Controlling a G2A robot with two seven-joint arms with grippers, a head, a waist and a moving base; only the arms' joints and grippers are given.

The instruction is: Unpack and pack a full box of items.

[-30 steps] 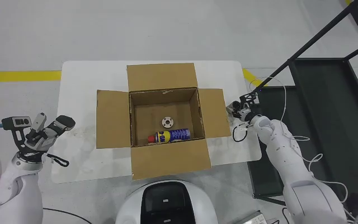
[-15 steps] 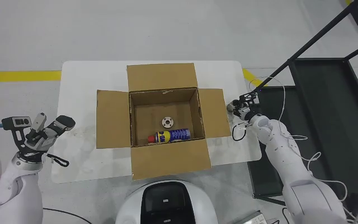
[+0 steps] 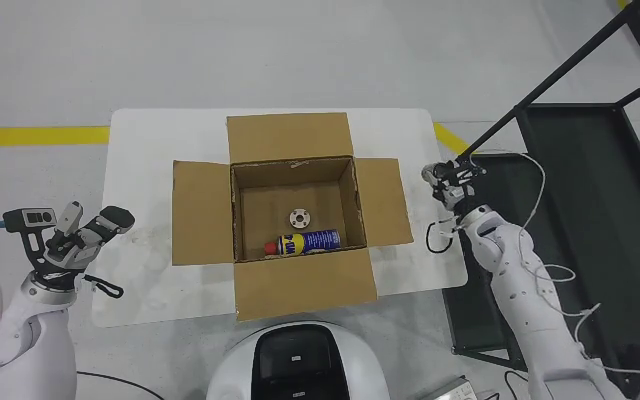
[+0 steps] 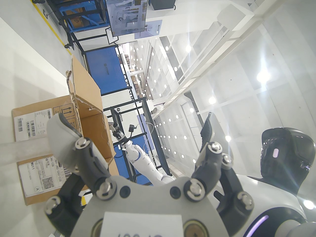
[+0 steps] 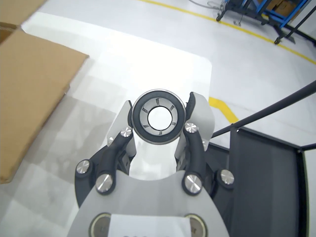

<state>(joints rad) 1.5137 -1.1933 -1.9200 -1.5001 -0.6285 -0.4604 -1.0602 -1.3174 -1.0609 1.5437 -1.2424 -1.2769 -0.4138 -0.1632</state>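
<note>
The open brown cardboard box [image 3: 288, 136] sits at the centre of the top view on the white rectangular table [image 3: 160, 150], all four flaps folded outward. Two items lie on its floor: a blue and yellow spray can with a red cap [image 3: 308, 242] on its side by the lower wall, and a small round metal disc with a centre hole [image 3: 298, 215] just above it, apart from the can. The right gripper [image 3: 447, 180] is at the right of the frame, past the box's right flap and over the table's right margin. Its fingers are clamped on the outer rim of a black-rimmed steel ring [image 5: 158, 117], the bore facing the wrist camera. The left gripper [image 3: 95, 222] hangs off the table's left edge at the lower left of the frame, fingers spread wide, holding nothing. Assessment: packing is in hand, with one item in the right gripper and two already in the box. Recommended practice for the set-down: bring the ring over the open box, well away from the edge beside the dark metal rack [image 3: 570, 140]. Turn the wrist so the ring meets the surface on its flat face; on its rim it would likely roll. Lower until contact before spreading the fingers, then withdraw straight upward.
</note>
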